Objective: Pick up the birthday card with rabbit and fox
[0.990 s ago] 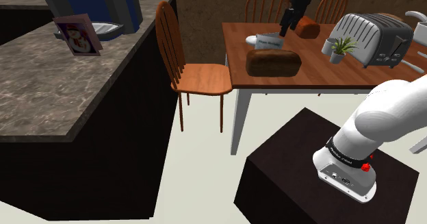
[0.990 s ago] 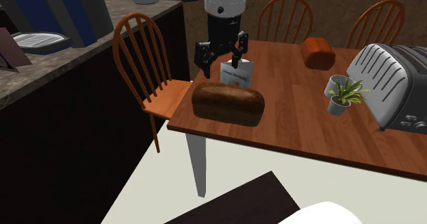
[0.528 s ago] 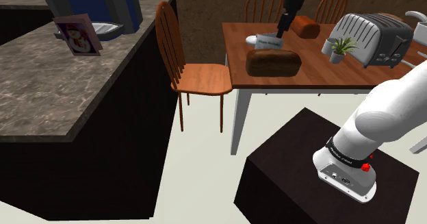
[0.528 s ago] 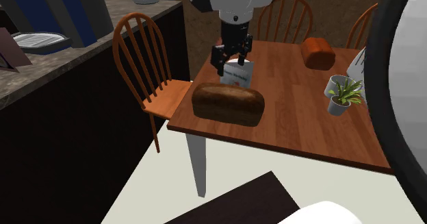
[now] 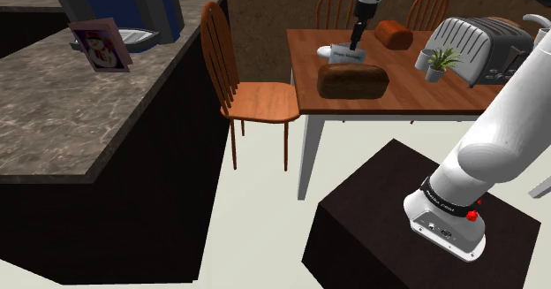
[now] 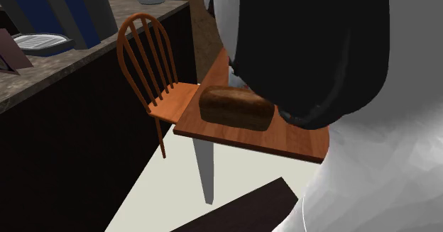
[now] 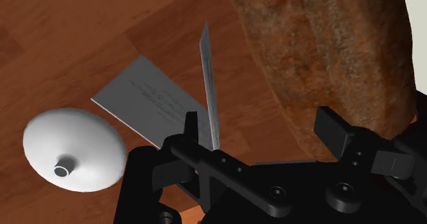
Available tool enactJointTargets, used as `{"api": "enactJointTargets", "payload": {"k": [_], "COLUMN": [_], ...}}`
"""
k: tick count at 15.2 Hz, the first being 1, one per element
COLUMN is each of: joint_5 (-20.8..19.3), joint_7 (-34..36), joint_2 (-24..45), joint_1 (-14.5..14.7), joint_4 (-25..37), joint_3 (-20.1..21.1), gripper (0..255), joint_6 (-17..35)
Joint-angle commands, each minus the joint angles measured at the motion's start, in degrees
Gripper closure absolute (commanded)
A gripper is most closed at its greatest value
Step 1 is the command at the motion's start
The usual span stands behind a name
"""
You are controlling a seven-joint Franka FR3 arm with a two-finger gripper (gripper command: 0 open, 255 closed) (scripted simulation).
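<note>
A pale grey folded card (image 7: 159, 103) with small printed lines stands on the brown wooden table (image 7: 75, 31), just behind a dark bread loaf (image 7: 328, 58). One leaf lies towards the table; the other leaf (image 7: 209, 85) rises thin and edge-on between my black fingers. My gripper (image 7: 260, 137) is open, its fingers well apart, and the upright leaf is close to one finger (image 7: 186, 139). In the shoulder view the gripper (image 5: 354, 45) hangs right over the card (image 5: 343, 55), near the table's left end.
A white domed thing (image 7: 72, 151) lies beside the card. The table also holds the loaf (image 5: 353, 81), a second loaf (image 5: 392, 34), a potted plant (image 5: 436, 63) and a toaster (image 5: 487, 49). A wooden chair (image 5: 238, 75) and a counter with a snowman card (image 5: 100, 47) stand at left. My arm (image 6: 326, 60) blocks the second exterior view.
The gripper has shifted towards the shoulder view's left and come down over the card. The arm has swung in front of the second exterior camera, hiding the card there.
</note>
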Motion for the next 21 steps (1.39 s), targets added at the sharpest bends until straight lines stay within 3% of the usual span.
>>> {"api": "enactJointTargets", "payload": {"k": [1,3,12,13,21], "joint_5": [1.84,3.33,4.09,4.11,4.13], "joint_7": [-4.33,-7.31,-7.74,-7.75,-7.74], "joint_2": [4.68,8.44,9.96,9.98,10.04], "joint_1": [-0.68,-1.52,-1.72,-1.73,-1.73], "joint_4": [4.13,7.58,3.54,3.52,3.56], "joint_3": [-0.56,-0.65,-0.40,-0.40,-0.39], "gripper": [0,0,0,255,255], "joint_6": [-0.03,-0.18,5.26,5.31,5.32]}}
